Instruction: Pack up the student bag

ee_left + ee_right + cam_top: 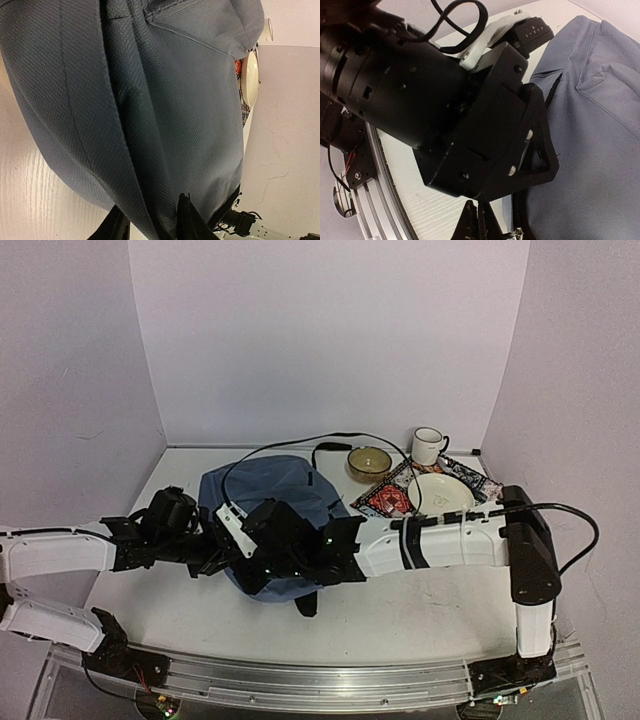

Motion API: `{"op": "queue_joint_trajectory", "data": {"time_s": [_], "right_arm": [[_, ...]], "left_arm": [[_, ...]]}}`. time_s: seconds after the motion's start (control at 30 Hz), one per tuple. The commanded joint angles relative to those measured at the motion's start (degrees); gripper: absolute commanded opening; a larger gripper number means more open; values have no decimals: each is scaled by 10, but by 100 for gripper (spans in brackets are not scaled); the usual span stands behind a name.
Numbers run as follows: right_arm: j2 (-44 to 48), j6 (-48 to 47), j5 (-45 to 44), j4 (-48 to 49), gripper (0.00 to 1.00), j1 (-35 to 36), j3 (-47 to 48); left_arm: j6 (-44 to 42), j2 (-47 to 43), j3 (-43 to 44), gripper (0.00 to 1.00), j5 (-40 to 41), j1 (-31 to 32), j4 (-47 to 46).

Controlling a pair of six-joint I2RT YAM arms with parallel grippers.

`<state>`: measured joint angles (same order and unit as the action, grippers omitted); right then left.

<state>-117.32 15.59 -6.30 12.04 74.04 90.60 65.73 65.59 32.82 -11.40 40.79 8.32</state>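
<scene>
The student bag [285, 492] is a slate-blue backpack lying in the middle of the table. Its fabric fills the left wrist view [165, 110]. My left gripper [218, 558] sits at the bag's near left edge. Its black fingers [192, 220] are closed on a fold of the bag's fabric. My right gripper [255, 562] reaches across from the right to the same near edge, close beside the left gripper's body [470, 130]. Its fingertips [472, 225] are pressed together, next to the bag's black zip [520, 220]; I see nothing between them.
An olive bowl [369, 462], a white mug [429, 446] and a white plate [440, 495] on a patterned cloth [385, 502] stand at the back right. A black cable [300, 443] loops over the bag. The table's metal rail [375, 200] runs close by.
</scene>
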Motion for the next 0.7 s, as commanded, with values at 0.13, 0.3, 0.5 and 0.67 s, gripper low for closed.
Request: {"op": "queue_joint_trajectory", "data": {"time_s": [0.13, 0.3, 0.5, 0.67], "right_arm": [[83, -3, -74, 19, 0, 2, -71], [134, 2, -111, 16, 0, -12, -137], [208, 14, -150, 6, 0, -38, -223], [255, 22, -171, -2, 0, -57, -271]], "left_arm": [[-21, -33, 13, 0, 67, 6, 21], [-62, -70, 52, 0, 163, 3, 137], [-72, -110, 75, 0, 262, -26, 276], [-83, -126, 73, 0, 295, -85, 310]]}}
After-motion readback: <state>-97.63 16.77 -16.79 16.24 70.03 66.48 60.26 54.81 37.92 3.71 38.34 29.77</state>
